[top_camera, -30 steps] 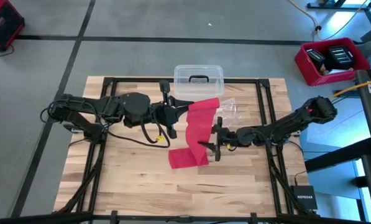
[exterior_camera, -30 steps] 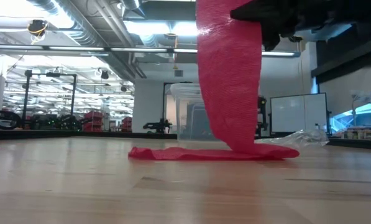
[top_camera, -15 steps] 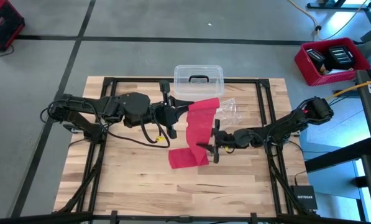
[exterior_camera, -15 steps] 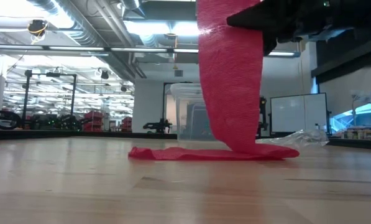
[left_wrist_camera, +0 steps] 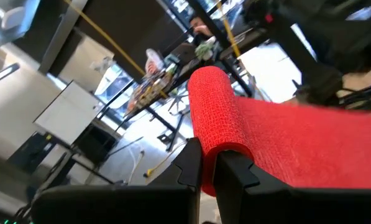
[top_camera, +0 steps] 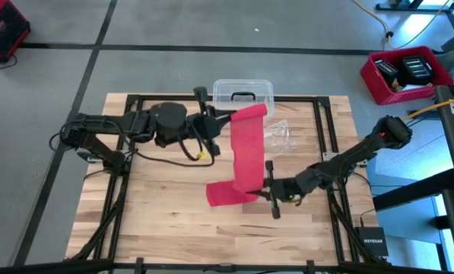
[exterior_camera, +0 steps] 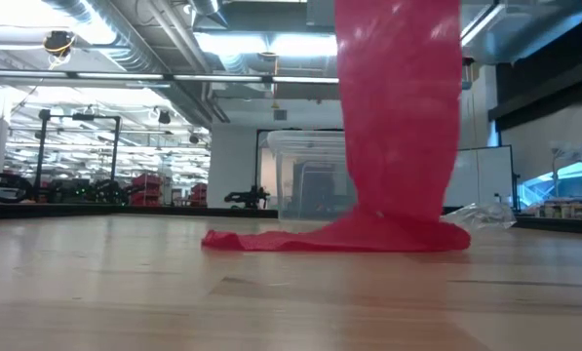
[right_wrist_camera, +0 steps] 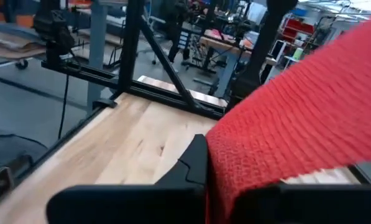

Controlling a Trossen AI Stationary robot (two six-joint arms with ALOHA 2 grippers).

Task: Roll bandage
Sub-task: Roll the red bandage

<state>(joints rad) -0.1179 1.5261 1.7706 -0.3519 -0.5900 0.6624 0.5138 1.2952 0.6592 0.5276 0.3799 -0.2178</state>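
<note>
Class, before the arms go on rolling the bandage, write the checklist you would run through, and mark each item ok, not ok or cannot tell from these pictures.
1. Left tool shut on the rolled end of the bandage: ok.
2. Right tool shut on the bandage lower down, near the table: ok.
3. Strip between the two tools hangs flat, without a twist: ok.
4. Loose tail lies flat on the table: not ok, it is folded over.
5. Box and wrapper clear of the strip: cannot tell, both lie close behind it.
</note>
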